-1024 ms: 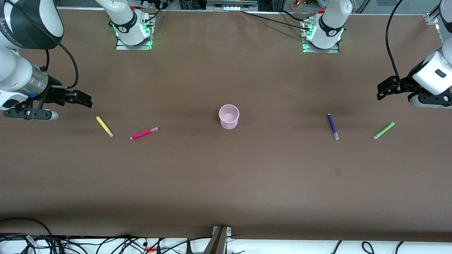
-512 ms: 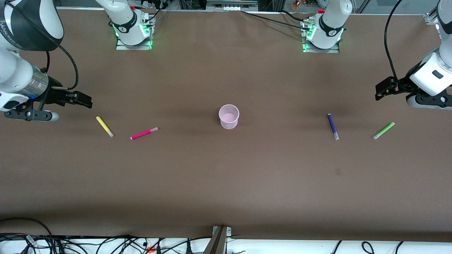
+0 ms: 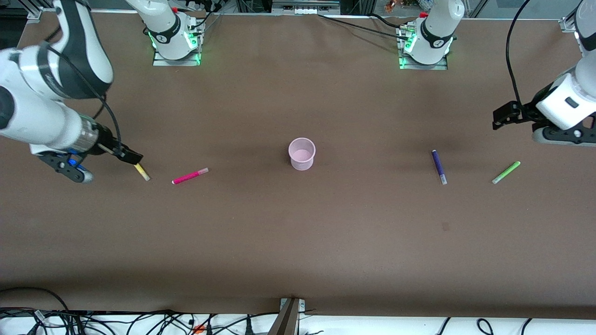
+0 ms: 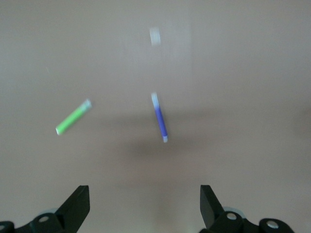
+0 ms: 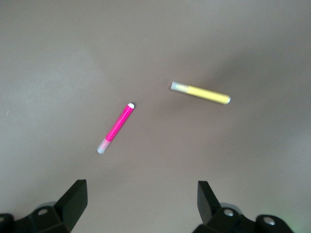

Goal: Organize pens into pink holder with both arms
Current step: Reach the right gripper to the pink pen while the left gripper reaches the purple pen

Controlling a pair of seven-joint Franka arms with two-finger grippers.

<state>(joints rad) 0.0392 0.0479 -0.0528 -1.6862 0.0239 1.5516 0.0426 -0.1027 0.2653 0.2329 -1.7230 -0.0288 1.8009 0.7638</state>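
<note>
Right gripper held wide over yellow pen, not lined up for grasp. Magenta pen beside it on desk. Pink holder mid-desk, empty. Purple pen, green pen lying toward left arm's end. Left gripper wide, raised over desk near those two.

Brown table (matte), cables along its near edge.

The brown counter carries a pink holder standing upright at its middle. Under the right claw lies the yellow pen, with the magenta pen beside it. Near the left claw lie the purple pen and the green pen, apart.
</note>
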